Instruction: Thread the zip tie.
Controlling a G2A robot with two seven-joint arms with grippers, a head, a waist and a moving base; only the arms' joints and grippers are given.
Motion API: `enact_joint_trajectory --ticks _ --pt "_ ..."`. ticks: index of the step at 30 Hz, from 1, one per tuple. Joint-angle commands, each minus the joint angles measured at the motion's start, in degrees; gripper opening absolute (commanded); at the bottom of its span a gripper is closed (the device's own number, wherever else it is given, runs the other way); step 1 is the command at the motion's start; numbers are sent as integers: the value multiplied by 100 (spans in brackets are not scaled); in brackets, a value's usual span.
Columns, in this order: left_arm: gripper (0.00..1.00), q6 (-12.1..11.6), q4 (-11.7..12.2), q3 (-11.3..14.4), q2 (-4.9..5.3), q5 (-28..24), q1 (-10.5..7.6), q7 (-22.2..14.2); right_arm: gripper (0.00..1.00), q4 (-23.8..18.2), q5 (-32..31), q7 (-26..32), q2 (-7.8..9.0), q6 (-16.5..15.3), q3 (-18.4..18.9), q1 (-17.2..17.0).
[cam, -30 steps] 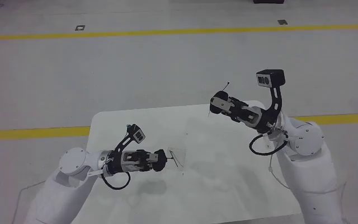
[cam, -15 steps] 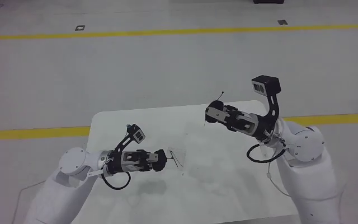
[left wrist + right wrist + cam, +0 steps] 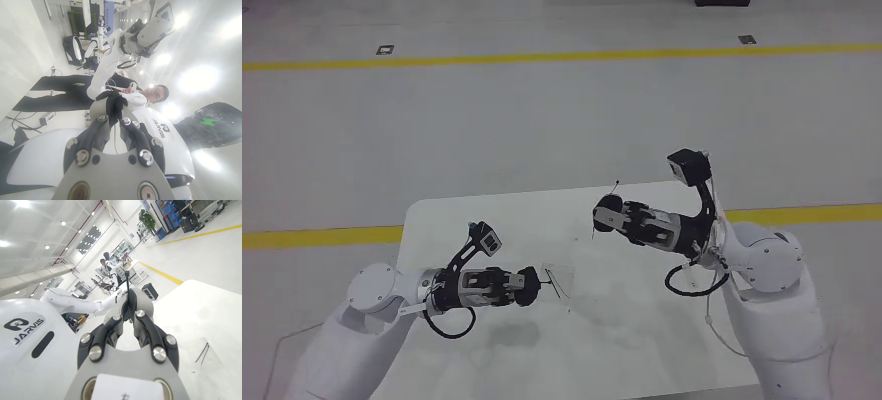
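Since one second ago, your right pincer (image 3: pixel 604 214) has travelled from the far right edge of the worktop (image 3: pixel 642 335) toward its middle, carrying the zip tie (image 3: pixel 127 281) with it. The left pincer (image 3: pixel 532 284) has kept its place.

The right pincer is clenched on the zip tie. In the right wrist view you see the black strap standing out beyond the fingertips, with its square head at the free end. In the top view it is just a thin dark line crossing the pincer, above the worktop.

The left pincer is clenched too, low over the near left part of the worktop. In the left wrist view a thin strand runs between its fingers, and I cannot tell what it is. Just beside this pincer, loose ties (image 3: pixel 558 282) lie flat on the worktop, well apart from the right pincer.
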Motion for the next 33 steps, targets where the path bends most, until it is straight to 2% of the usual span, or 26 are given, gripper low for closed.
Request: enact_joint_trajectory --ticks 1,6,12,28,30,33 --pt "0 0 0 0 0 0 0 0 0 -40 -229 -38 -25 0 -112 -10" --pt "0 0 0 0 0 0 0 0 0 -86 -616 -202 -53 0 -387 -67" --pt "0 0 0 0 0 0 0 0 0 -191 -663 -159 -20 0 -589 -114" --pt "0 0 0 0 0 0 0 0 0 -195 -656 -146 -17 0 -596 -115" --pt "0 55 -43 47 -10 -71 17 168 0 -309 -824 -193 -10 0 -670 -105" --pt "0 313 -60 64 -10 -327 31 227 0 -379 -932 -233 7 0 -782 -97"
